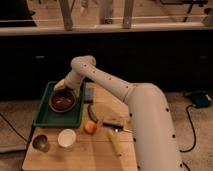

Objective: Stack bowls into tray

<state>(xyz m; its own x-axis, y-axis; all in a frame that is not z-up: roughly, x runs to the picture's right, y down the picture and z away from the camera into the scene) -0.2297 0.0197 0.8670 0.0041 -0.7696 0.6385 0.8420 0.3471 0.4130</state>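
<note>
The dark maroon bowl (62, 100) sits in the dark green tray (48, 118) at the left of the wooden table. The white bowl (66, 138) and the small grey metal bowl (40, 142) stand on the tabletop in front of the tray. My gripper (67, 89) is at the end of the white arm, right at the far rim of the maroon bowl, over the tray.
A green vegetable (92, 112), an orange fruit (90, 128), a dark utensil (114, 123) and a yellow banana-like item (115, 142) lie on the table (85, 155) right of the tray. A blue-grey object (89, 93) lies behind them. My arm spans the right side.
</note>
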